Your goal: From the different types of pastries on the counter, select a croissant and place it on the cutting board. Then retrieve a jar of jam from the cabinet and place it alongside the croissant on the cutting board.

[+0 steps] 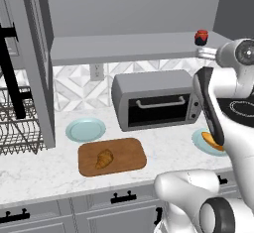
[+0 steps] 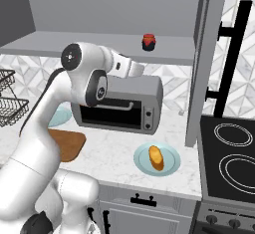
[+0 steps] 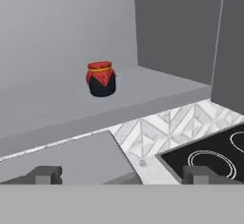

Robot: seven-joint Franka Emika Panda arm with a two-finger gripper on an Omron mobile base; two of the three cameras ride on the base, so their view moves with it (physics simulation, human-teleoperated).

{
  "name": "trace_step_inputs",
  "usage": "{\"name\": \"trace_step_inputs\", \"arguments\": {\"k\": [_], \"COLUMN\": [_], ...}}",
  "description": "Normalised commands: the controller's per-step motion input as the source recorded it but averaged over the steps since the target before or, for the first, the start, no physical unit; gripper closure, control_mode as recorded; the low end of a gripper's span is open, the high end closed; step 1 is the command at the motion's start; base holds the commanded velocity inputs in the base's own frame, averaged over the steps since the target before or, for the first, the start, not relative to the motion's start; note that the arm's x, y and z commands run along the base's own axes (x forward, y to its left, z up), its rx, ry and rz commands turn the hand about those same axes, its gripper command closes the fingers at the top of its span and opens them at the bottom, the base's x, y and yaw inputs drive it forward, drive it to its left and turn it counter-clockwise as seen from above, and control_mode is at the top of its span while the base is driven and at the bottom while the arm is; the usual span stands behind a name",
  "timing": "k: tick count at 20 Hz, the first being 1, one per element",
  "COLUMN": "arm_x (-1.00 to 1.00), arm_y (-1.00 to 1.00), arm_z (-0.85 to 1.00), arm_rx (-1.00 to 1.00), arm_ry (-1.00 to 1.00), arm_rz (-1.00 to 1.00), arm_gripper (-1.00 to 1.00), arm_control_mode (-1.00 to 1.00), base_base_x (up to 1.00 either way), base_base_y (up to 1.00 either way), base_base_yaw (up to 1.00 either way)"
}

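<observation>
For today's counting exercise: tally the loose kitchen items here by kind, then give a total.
Round light blue plates: 2
Pastries, brown ridged croissant and longer orange-yellow pastry: 2
Reddish-brown wooden cutting board: 1
Red-lidded jam jar: 1
Total: 6

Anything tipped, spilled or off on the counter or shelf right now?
Nothing stands out. The croissant lies flat on the cutting board, the jam jar stands upright on the cabinet shelf, and the other pastry sits on its blue plate. No spills.
</observation>
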Motion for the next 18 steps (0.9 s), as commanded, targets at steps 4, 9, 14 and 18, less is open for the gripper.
{"name": "trace_step_inputs", "arguments": {"k": [4, 9, 14, 18], "arm_x": [0.12, 0.05, 0.02, 0.03], "arm_y": [-0.08, 0.0, 0.0, 0.01], "arm_z": [0.09, 0.08, 0.31, 0.23], "arm_rx": [0.02, 0.03, 0.06, 0.03], "arm_ry": [-0.05, -0.1, -0.11, -0.09], "arm_rz": [0.0, 0.0, 0.0, 0.0], "arm_gripper": [-1.0, -1.0, -1.0, -1.0], "arm_control_mode": [-1.0, -1.0, -1.0, -1.0], "base_base_x": [0.0, 0.0, 0.0, 0.0], "base_base_y": [0.0, 0.0, 0.0, 0.0], "base_base_yaw": [0.0, 0.0, 0.0, 0.0]}}
